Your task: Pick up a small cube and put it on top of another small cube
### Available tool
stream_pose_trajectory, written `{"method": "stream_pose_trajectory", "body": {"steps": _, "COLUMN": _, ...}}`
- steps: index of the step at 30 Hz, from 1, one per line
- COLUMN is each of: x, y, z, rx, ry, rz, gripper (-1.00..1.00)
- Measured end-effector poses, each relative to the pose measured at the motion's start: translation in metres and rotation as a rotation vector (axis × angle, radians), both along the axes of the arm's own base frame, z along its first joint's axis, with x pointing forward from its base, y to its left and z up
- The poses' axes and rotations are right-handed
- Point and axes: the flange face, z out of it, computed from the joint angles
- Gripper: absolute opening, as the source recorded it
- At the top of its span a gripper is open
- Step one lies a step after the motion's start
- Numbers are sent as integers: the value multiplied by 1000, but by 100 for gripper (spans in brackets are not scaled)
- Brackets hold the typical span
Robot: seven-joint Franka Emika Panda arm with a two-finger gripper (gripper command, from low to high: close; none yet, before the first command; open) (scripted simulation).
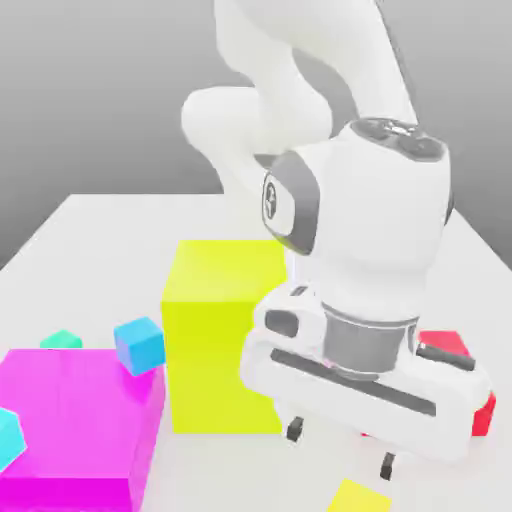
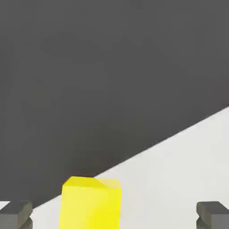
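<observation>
1. White table (image 1: pixel 110 225) carries all the blocks.
2. Tall large yellow block (image 1: pixel 215 335) stands upright just beside the hand, on the exterior view's left of it.
3. Big flat magenta block (image 1: pixel 75 425) is farther out on that same side, near the yellow block.
4. Small blue cube (image 1: pixel 140 343) sits between the magenta and yellow blocks, tilted.
5. Small teal cube (image 1: pixel 62 340) lies beyond the magenta block, well away from the hand.
6. Another teal piece (image 1: pixel 8 435) overlaps the magenta block's outer edge.
7. Red block (image 1: pixel 450 350) sits behind the hand, mostly hidden by it.

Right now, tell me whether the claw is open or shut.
Open: the claw has its fingertips spread wide apart, nothing between them, above the small yellow cube.
</observation>
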Motion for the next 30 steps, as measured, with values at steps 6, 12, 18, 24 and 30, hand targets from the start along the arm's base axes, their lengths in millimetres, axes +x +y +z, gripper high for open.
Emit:
{"method": "stream_pose_trajectory", "body": {"steps": 6, "x": -4, "y": 9, "z": -82, "rx": 35, "ry": 30, "rz": -29, "gripper": -100}}
{"method": "stream_pose_trajectory", "body": {"steps": 12, "x": -4, "y": 9, "z": -87, "rx": 35, "ry": 28, "rz": -29, "gripper": -100}}
{"method": "stream_pose_trajectory", "body": {"steps": 18, "x": 4, "y": -20, "z": -19, "rx": 24, "ry": 30, "rz": -119, "gripper": -100}}
{"method": "stream_pose_trajectory", "body": {"steps": 24, "x": 16, "y": -170, "z": 31, "rx": 6, "ry": 28, "rz": -575, "gripper": -100}}
{"method": "stream_pose_trajectory", "body": {"steps": 30, "x": -18, "y": -320, "z": 73, "rx": 35, "ry": 11, "rz": -1051, "gripper": -100}}
